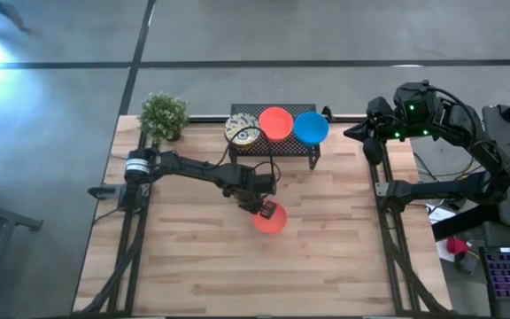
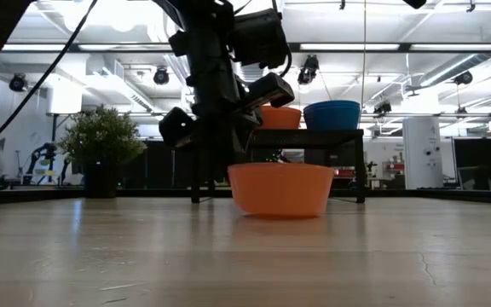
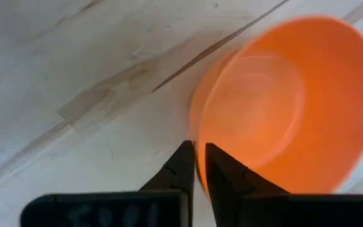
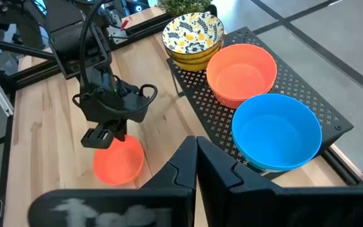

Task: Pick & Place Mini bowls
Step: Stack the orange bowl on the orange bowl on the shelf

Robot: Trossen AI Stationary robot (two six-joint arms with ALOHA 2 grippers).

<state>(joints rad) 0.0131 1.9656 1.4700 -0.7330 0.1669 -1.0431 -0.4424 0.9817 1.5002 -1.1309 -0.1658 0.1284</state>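
Orange-red and glossy, the mini bowl (image 3: 282, 107) nearest me sits upright on the wooden table (image 1: 193, 257), round and shallow, plain inside and out, its wall flaring up from a narrower base. My left pincer (image 3: 199, 165) stands right at its rim: one finger outside the wall, the other just inside, the two tips with only a thin gap between them and the rim running through that gap. Whether they press the rim or have let go, I cannot tell. From above, the bowl lies near the middle of the table, in front of the black mesh rack (image 4: 282, 107). On that rack stand three stacks in a row: cream bowls (image 4: 193, 34) with a dark leafy pattern, an orange-red bowl (image 4: 241, 72), then a bright blue bowl (image 4: 276, 129). A small green potted plant (image 1: 163, 115) stands beside the rack. My right pincer (image 4: 196, 151) is pressed together, held high off the table's right edge.
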